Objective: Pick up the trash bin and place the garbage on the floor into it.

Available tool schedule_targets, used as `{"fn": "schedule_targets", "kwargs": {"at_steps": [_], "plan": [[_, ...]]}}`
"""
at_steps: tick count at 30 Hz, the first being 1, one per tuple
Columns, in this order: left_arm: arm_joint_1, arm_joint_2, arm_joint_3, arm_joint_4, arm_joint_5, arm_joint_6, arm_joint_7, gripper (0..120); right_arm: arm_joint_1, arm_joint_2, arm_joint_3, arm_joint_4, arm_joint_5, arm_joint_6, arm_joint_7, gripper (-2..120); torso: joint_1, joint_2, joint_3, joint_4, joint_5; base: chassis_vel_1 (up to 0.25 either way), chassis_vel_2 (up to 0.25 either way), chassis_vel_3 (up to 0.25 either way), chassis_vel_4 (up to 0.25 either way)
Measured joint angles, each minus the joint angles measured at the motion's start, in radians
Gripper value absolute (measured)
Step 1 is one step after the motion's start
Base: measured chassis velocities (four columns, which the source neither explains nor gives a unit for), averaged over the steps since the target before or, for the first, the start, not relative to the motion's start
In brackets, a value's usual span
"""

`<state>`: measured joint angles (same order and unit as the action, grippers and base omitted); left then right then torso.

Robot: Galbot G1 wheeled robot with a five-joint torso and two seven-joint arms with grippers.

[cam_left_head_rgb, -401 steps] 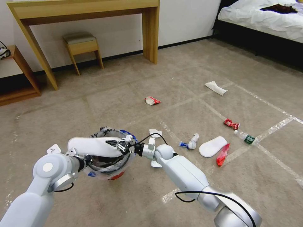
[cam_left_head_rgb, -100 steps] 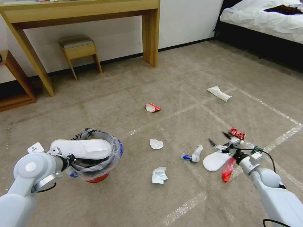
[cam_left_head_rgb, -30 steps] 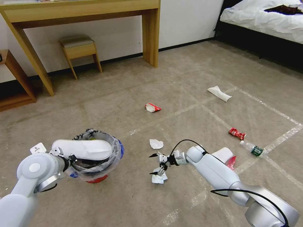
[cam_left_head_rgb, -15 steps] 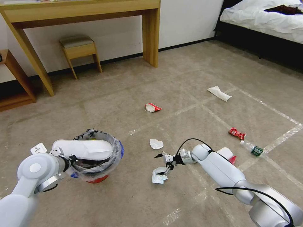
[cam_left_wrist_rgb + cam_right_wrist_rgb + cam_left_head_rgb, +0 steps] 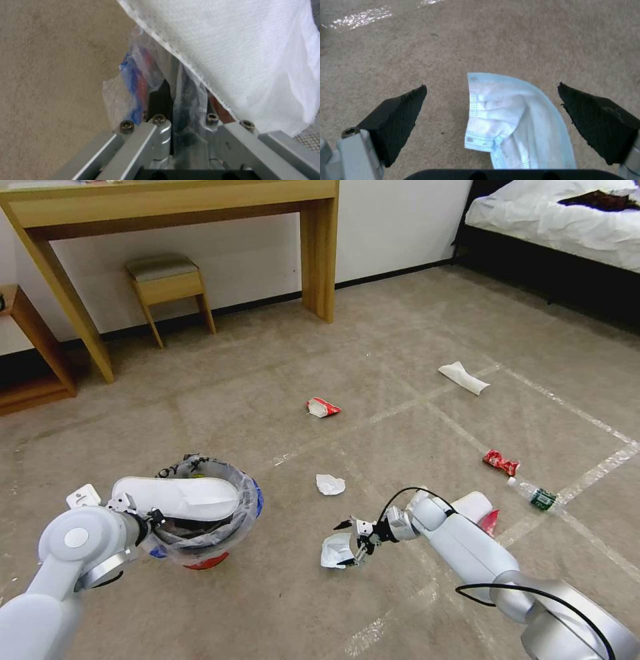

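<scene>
**floorwatcher:** Looking at the right gripper (image 5: 351, 544) first: it's down low over the carpet (image 5: 280, 380), fingers spread wide apart, with the face mask (image 5: 516, 125) lying flat between them. Neither finger pad (image 5: 400, 117) touches it, there's bare carpet showing on both sides of the mask.

**binfan:** Where's the bin though?

**floorwatcher:** Trash bin (image 5: 207, 543) is over on the robot's left, well apart from the mask. The left gripper (image 5: 186, 122) is pinched together on its rim and the plastic liner bag (image 5: 140, 75). A white slipper (image 5: 177, 497) lies across the top of the bin.

**binfan:** Other junk still on the floor?

**floorwatcher:** Yep. Crumpled paper (image 5: 330, 485) just beyond the mask, a red wrapper (image 5: 323, 407) farther out, another slipper (image 5: 463, 377) far right, a second red wrapper (image 5: 501, 462) and a small bottle (image 5: 537, 496) near a tape line (image 5: 587, 473).
</scene>
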<state>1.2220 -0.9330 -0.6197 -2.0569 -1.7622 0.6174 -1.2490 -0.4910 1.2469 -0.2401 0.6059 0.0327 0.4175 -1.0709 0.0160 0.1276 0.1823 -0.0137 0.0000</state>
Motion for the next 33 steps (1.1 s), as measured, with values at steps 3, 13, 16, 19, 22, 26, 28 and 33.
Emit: {"fn": "schedule_targets", "kwargs": {"at_steps": [3,13,16,19,22,26,28,33], "plan": [[-0.004,-0.005,0.005,0.005,0.003,0.001,0.001,4,-0.004,0.007,0.011,-0.024,-0.004,0.0,0.01,100,0.0,0.0,0.0,0.0002,0.0,0.0,0.0,0.0,0.0],[-0.02,-0.012,0.015,0.019,0.004,0.002,0.003,4,-0.011,0.021,0.03,-0.071,-0.025,-0.004,0.068,100,0.0,0.0,0.0,0.0001,0.0,0.0,0.0,0.0,0.0],[-0.023,-0.019,0.02,0.025,0.01,0.004,0.006,4,-0.009,0.027,0.042,-0.095,-0.046,-0.008,0.097,100,0.0,0.0,0.0,0.0001,0.0,0.0,0.0,0.0,0.0],[-0.024,-0.025,0.024,0.026,0.014,0.005,0.009,4,-0.002,0.034,0.05,-0.121,-0.054,-0.008,0.114,100,0.0,0.0,0.0,0.0001,0.0,0.0,0.0,0.0,0.0],[-0.025,-0.025,0.025,0.027,0.016,0.005,0.011,4,0.004,0.042,0.053,-0.145,-0.057,-0.01,0.133,100,0.0,0.0,0.0,0.0001,0.0,0.0,0.0,0.0,0.0],[-0.026,-0.025,0.025,0.03,0.016,0.006,0.014,4,0.017,0.055,0.055,-0.172,-0.055,-0.016,0.157,100,0.0,0.0,0.0,0.0001,0.0,0.0,0.0,0.0,0.0],[-0.026,-0.024,0.024,0.032,0.017,0.007,0.018,4,0.034,0.077,0.048,-0.203,-0.042,-0.022,0.169,100,0.0,0.0,0.0,0.0002,0.0,0.0,0.0,0.0,0.0],[-0.026,-0.026,0.024,0.034,0.019,0.008,0.021,4,0.045,0.095,0.042,-0.222,-0.036,-0.027,0.18,100,0.0,0.0,0.0,0.0002,0.0,0.0,0.0,0.0,0.0]]}}
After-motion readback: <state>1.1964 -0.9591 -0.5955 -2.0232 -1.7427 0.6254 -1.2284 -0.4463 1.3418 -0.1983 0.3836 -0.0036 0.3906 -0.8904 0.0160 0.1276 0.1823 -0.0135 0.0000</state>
